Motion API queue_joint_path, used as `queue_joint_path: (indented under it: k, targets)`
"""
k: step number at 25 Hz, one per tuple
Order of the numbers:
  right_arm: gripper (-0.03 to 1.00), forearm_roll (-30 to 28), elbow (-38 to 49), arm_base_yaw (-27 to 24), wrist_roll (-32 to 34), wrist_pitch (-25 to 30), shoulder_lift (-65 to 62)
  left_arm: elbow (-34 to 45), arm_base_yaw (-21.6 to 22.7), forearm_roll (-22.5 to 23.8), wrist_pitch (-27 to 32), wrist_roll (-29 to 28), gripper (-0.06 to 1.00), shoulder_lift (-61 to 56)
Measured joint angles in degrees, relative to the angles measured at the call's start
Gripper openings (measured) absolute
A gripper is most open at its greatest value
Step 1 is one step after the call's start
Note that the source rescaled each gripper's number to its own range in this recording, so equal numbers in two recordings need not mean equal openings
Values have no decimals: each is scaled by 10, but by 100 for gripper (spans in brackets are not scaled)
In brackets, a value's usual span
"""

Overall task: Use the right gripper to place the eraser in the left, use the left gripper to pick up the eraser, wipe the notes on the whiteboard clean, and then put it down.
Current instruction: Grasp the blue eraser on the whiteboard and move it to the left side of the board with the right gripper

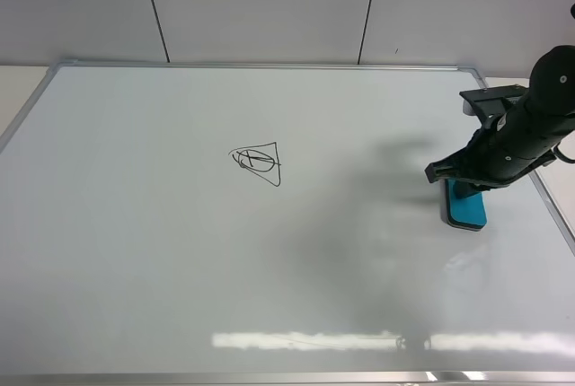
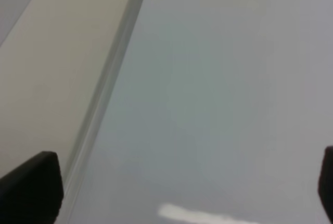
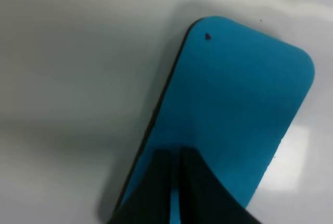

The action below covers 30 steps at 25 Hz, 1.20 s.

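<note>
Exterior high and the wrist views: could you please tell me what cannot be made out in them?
- Right hand: whether it grips the eraser; exterior high, the arm hides it; right wrist, blurred, cut off.
- Left hand: only fingertips at the left wrist frame's edges.
- Drawing: too small to read, exterior high.

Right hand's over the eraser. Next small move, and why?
Probably keep the right hand shut and slide the eraser left across the whiteboard. In the right wrist view its fingers sit nearly together over one end of the blue eraser, which looks flat on the whiteboard, and the eraser has to go to the left for the left hand to pick up.
</note>
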Motion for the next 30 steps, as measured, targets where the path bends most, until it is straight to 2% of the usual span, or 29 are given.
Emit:
queue_joint_path:
  k: [9,20,26,30]
  targets:
    - [0,-10,13,0,0,-25,10,0,0,0,0,0,100,0]
    - [0,1,13,11,-15,-28,24,0,0,0,0,0,100,0]
    - [0,15,11,99,-19,-62,30,0,0,0,0,0,100,0]
    - [0,48,11,196,-19,-88,34,0,0,0,0,0,100,0]
